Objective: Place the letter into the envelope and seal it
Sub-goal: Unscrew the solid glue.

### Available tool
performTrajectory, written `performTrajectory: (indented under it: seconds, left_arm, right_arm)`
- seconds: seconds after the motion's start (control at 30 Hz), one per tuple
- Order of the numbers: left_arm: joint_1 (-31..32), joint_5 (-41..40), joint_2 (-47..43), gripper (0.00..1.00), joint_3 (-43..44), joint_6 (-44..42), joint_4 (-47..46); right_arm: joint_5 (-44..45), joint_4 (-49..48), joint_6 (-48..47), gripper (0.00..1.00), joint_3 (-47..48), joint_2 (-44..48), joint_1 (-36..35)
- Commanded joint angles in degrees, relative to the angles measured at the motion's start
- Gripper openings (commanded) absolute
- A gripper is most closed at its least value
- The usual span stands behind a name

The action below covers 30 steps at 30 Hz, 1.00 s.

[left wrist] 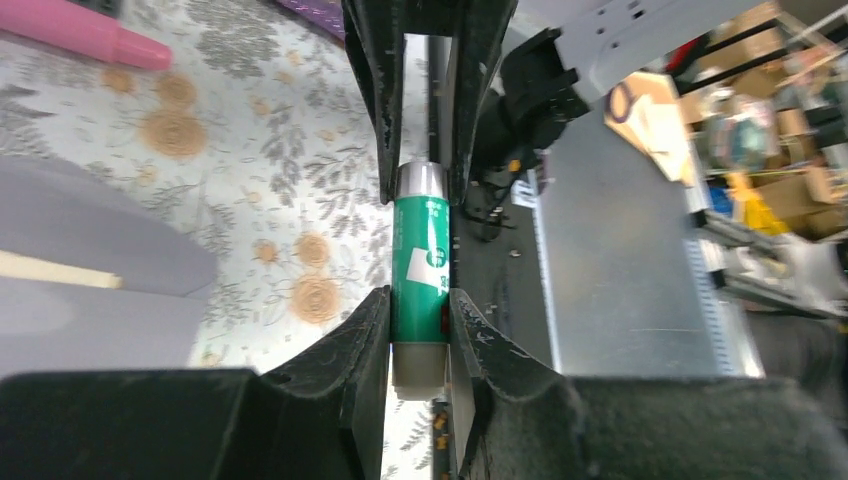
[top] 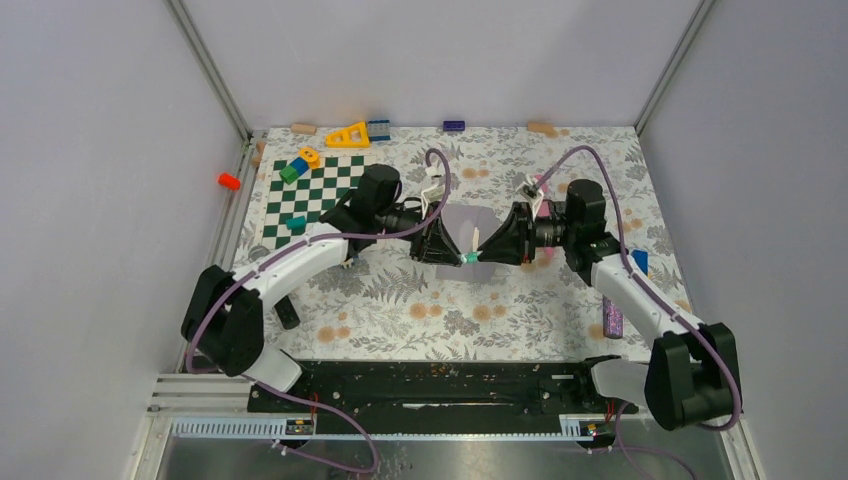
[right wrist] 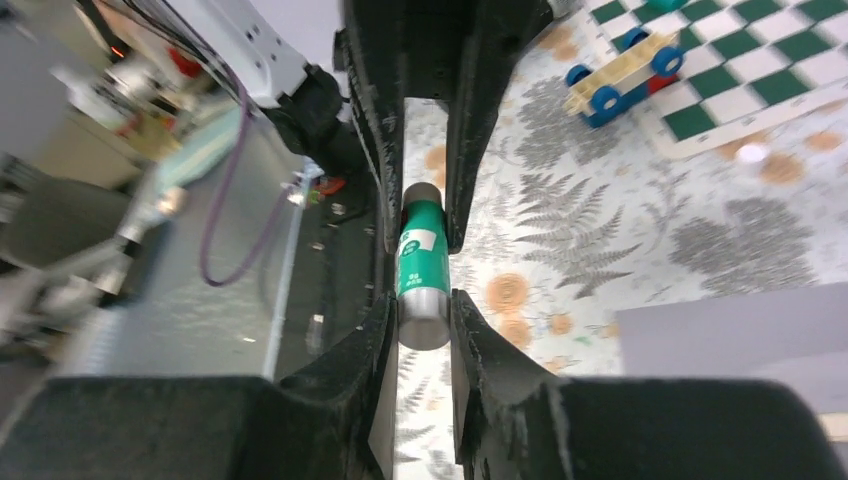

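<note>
A: Status? What are the hands on?
B: L gripper [left wrist: 418, 335] is pinching one grey end of the green glue stick [left wrist: 420, 262]; R gripper [right wrist: 421, 318] is pinching the other end; stick's held roughly level between them, off the floral cloth [top: 400, 300].
A: And the envelope?
B: Envelope [top: 468, 218] is flat on the cloth, mid-table, just far of the stick and not touching it; flap seems open; can't tell if the letter's fully in.
A: So uncapping, I'd guess.
B: Same read; can't tell which end's the cap tho. My plan: hold one side firm, pull apart straight along the stick's axis, slow; small twist if it binds; no sideways yank.
A: Risk?
B: Short grip on round plastic; it could slip & drop onto the paper; I'd keep it low & on the near side of the envelope.
</note>
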<state>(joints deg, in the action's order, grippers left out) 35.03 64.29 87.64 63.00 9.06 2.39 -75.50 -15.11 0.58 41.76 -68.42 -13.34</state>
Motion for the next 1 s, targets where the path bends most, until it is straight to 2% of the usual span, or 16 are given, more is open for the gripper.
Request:
performTrajectory:
  seconds: [0.0, 0.2, 0.27, 0.4, 0.57, 0.6, 0.63, 0.67, 0.77, 0.87, 0.97]
  left_arm:
    - [3.14, -10.01, -5.12, 0.00, 2.74, -14.05, 7.47]
    - [5.51, -17.82, -7.30, 0.00, 2.80, -19.51, 10.69]
    - [5.56, -18.10, -7.50, 0.00, 2.77, -19.77, 11.01]
    - [5.52, -17.26, -7.03, 0.00, 2.82, -19.49, 11.21]
    - [4.63, -8.52, -4.14, 0.00, 3.91, -17.25, 11.55]
    - [4.11, -5.96, -3.08, 0.00, 4.51, -16.46, 11.97]
    - [3.64, -3.16, -1.90, 0.00, 5.03, -15.38, 12.01]
    - [3.25, -0.84, -0.80, 0.00, 5.71, -14.17, 12.20]
    - [2.39, 3.70, 2.25, 0.00, 6.69, -11.80, 12.44]
    - [2.16, 6.91, 4.38, 0.00, 7.16, -10.22, 12.27]
    - [2.07, 9.09, 6.26, 0.00, 7.36, -8.36, 11.05]
  right_arm:
    - [-0.32, -8.60, 27.16, 0.21, 5.44, -5.55, 0.19]
    - [0.05, -14.06, 51.16, 0.22, 6.95, -13.08, 0.68]
    - [0.22, -14.72, 51.23, 0.27, 7.00, -13.07, 0.81]
    - [-0.52, -14.64, 46.02, 0.49, 6.99, -10.33, 1.19]
    - [-3.37, -11.34, 27.69, 0.74, 5.38, -4.18, 2.06]
    - [-4.33, -9.78, 22.81, 0.80, 5.12, -2.52, 2.45]
    - [-4.70, -9.41, 17.72, 0.93, 4.27, -1.12, 2.93]
    - [-4.71, -9.37, 10.67, 0.99, 3.12, 0.89, 3.90]
    - [-0.77, -5.75, -7.18, 1.00, -1.03, 6.66, 4.84]
    - [3.48, 3.47, -23.82, 1.00, -2.19, 10.48, 4.79]
    - [5.18, 19.99, -40.09, 1.00, 0.38, 12.70, 4.79]
